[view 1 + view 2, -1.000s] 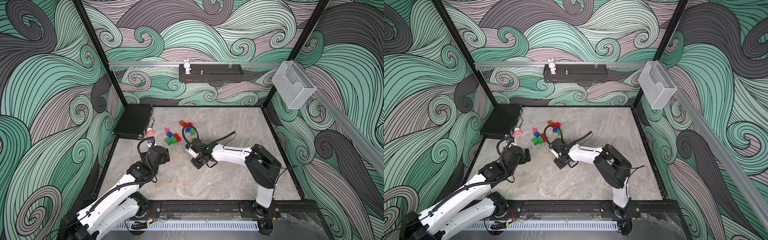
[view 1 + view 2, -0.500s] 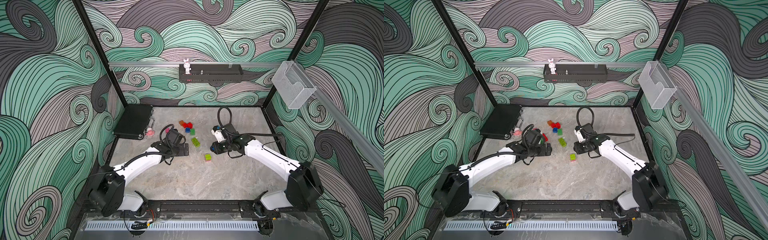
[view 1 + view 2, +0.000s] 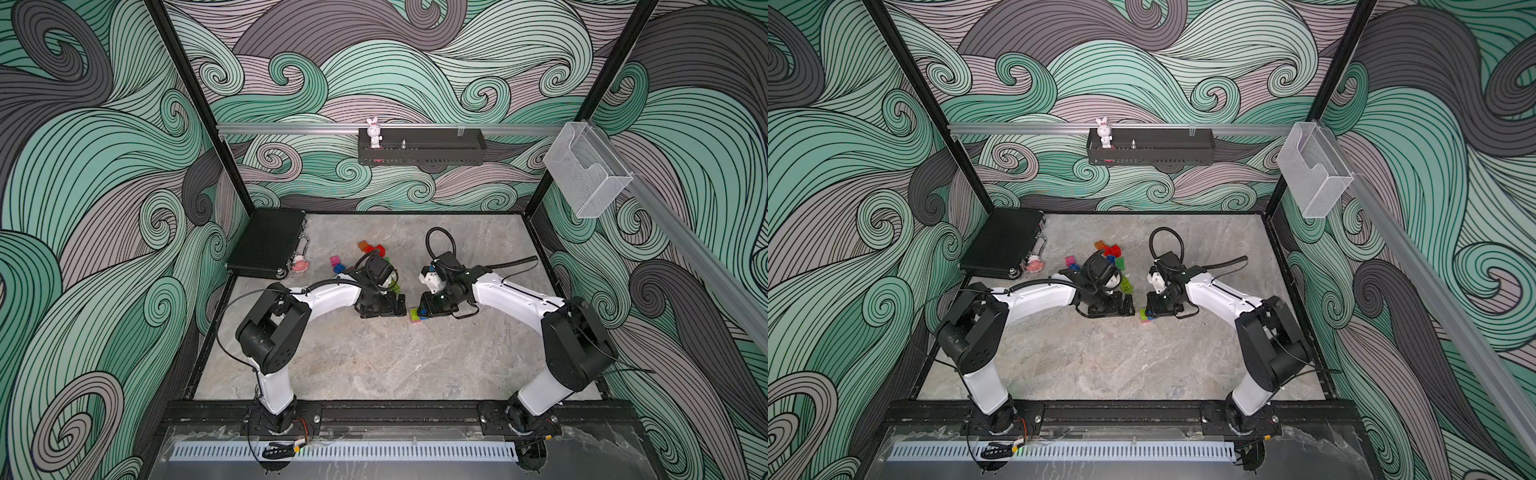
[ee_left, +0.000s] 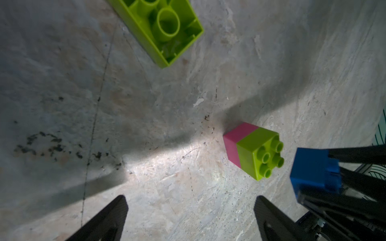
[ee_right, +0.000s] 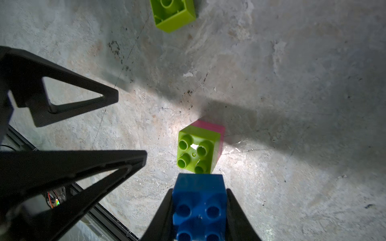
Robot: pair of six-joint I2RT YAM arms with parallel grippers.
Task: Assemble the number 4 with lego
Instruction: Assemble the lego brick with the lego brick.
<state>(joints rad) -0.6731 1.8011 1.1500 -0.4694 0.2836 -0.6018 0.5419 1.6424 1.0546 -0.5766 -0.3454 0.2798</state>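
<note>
Lego bricks: loose pile (image 3: 371, 248) sits toward the back of the counter (image 3: 374, 365), beyond the left gripper (image 4: 190, 200), which is spread wide and empty. Next, upturned lime brick (image 4: 163, 27) lies alone, hollow side up. Then lime-on-pink stack (image 4: 253, 152) stands between both arms, studs up. Last, right gripper (image 5: 199, 194) pinches blue brick (image 5: 199, 208) by its flat sides, just beside the stack. Judged light, rigid, slick plastic; take opposite smooth walls, not studs; press straight down to seat.

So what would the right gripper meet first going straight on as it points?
Likely the lime-on-pink stack: the blue brick in the right gripper points at its studs, though depth is unclear.
</note>
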